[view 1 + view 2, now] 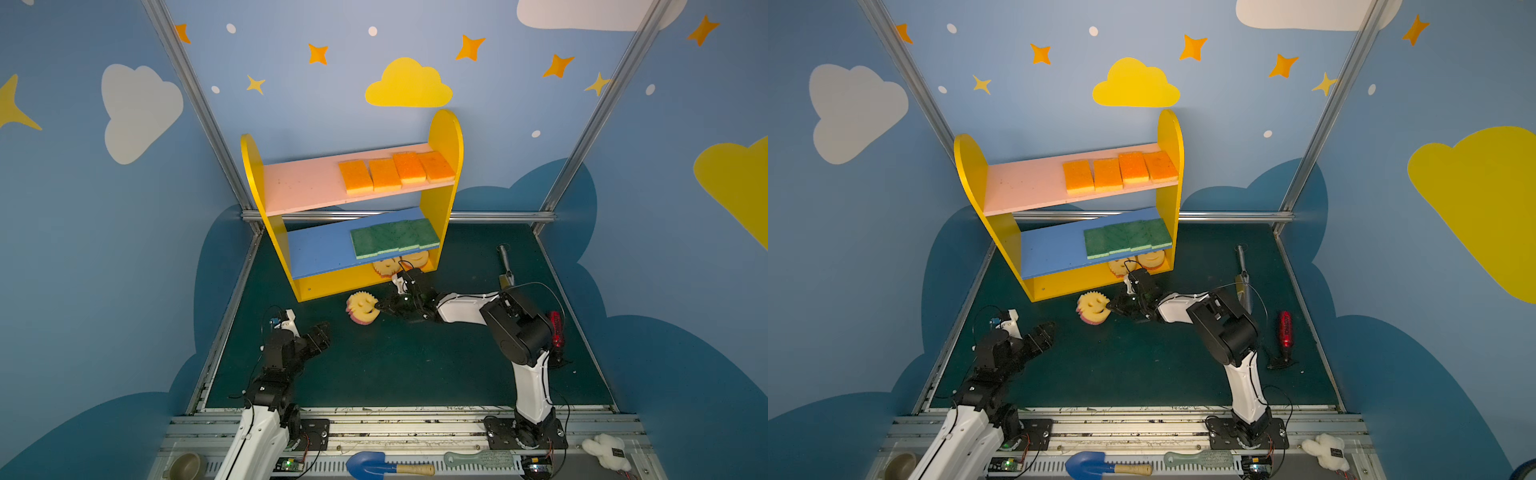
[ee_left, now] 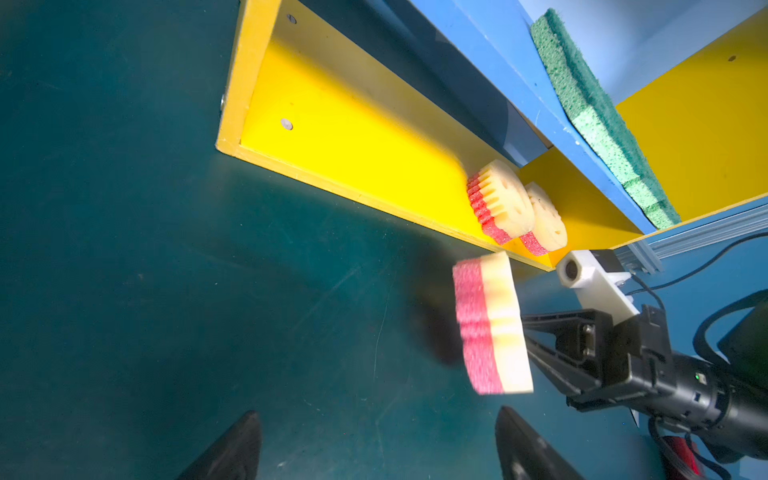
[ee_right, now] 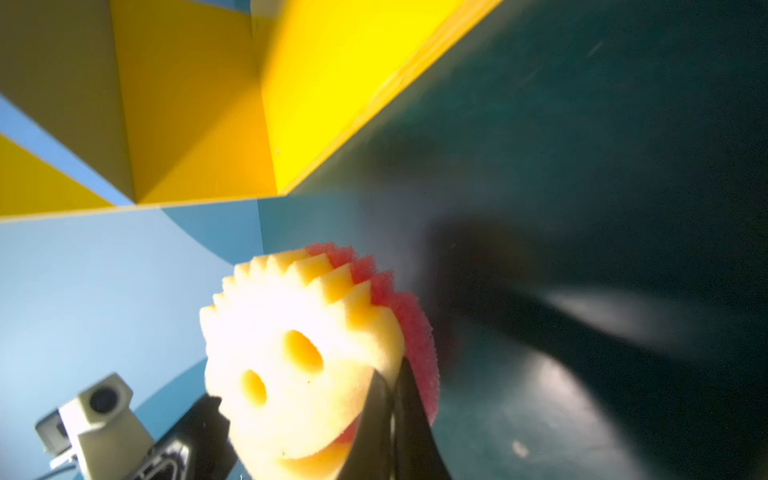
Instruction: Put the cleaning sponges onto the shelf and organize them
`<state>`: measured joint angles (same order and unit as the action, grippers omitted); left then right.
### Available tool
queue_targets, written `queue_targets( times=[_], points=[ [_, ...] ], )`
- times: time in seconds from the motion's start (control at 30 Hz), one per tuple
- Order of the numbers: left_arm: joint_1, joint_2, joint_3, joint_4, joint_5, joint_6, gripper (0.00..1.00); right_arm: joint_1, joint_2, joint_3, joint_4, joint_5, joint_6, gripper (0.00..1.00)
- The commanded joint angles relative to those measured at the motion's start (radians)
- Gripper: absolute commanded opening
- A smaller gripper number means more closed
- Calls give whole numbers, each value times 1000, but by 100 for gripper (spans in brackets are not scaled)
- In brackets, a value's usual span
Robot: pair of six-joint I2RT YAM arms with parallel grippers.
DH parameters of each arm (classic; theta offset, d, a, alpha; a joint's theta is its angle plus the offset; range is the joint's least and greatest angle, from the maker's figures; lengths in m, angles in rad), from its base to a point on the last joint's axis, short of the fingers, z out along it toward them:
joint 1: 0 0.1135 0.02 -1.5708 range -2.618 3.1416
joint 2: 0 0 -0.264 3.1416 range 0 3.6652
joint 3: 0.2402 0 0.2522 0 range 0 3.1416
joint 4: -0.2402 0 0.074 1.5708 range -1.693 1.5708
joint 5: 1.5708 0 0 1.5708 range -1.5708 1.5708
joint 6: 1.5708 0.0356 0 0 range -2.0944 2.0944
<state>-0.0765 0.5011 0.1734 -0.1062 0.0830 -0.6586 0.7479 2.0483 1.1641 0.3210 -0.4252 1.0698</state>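
Observation:
The shelf stands at the back of the green mat. Several orange-topped pads lie in a row on its pink board, and several green-topped pads on the blue board. Two round smiley sponges sit on the yellow base. A third smiley sponge hangs tilted just in front of the shelf, with my right gripper shut on its edge by the mouth. My left gripper stands open and empty over the mat, to the left.
A metal tool and a red object lie on the mat at the right. On the front rail are a bowl, a blue shovel, a brush and a white fluffy toy.

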Motion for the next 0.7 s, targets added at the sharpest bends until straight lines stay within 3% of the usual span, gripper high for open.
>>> queue_targets(
  times=[0.0,0.4,0.67],
  points=[
    [6,-3,-12,29,22,16,87,-9,-7,54,22,47,43,0],
    [7,-4,-21,53,59,11,87,-44,130,250,-7,97,90,0],
    [-2,-5,-23,60,62,6,87,-55,185,272,52,119,128,0]
  ],
)
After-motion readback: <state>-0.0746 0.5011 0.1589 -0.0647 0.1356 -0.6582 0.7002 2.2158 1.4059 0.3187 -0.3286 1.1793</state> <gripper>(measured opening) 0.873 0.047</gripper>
